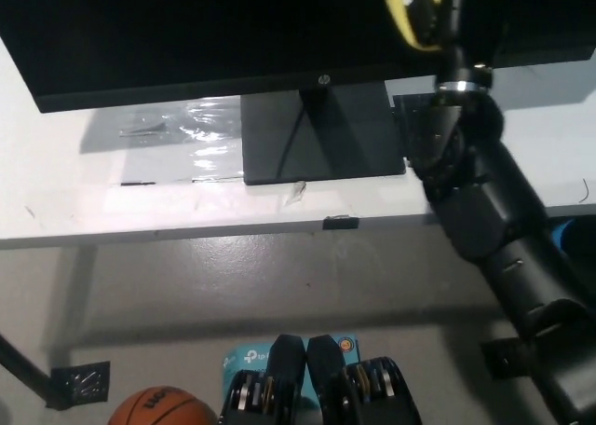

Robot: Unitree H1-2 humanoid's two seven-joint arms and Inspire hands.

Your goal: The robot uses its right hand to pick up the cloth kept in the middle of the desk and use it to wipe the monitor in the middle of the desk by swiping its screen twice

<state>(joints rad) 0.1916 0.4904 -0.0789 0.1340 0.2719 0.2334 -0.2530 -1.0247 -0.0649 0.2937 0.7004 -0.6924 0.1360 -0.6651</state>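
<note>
Legible marks, head view:

- Monitor (pixel 186 34): small pale "hp" logo on the lower bezel, centred just above the stand (pixel 321 131).
- Teal box (pixel 244 362) on the floor, well below the monitor stand and under the desk (pixel 65 192) edge: white "tp-l…" lettering with a round logo, remainder hidden.
- Basketball (pixel 158 411), left of the teal box: dark lettering on the orange skin, too blurred to read.

No other readable marks.
</note>
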